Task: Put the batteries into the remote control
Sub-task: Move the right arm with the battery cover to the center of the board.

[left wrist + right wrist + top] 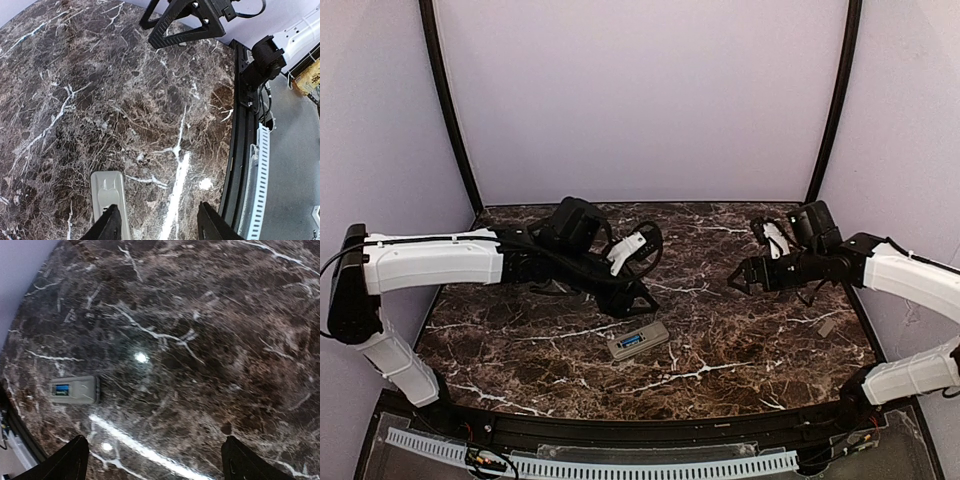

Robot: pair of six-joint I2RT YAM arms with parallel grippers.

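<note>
Remote control [638,342] is lying grey back up mid-table [750,360], with the batteries [630,343] sitting in its recess, blue wrap showing. Left gripper [638,300] is hovering just behind it, fingers spread, gripping nothing. Right gripper [736,283] is hanging well off to the right, also spread and empty. Small grey cover [826,327] is lying near the right edge.

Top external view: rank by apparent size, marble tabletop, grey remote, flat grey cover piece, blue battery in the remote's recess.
1. Dark marble tabletop
2. Grey rectangular remote control
3. Small flat grey cover piece and blue battery in the recess: both tiny, too alike to rank.
</note>
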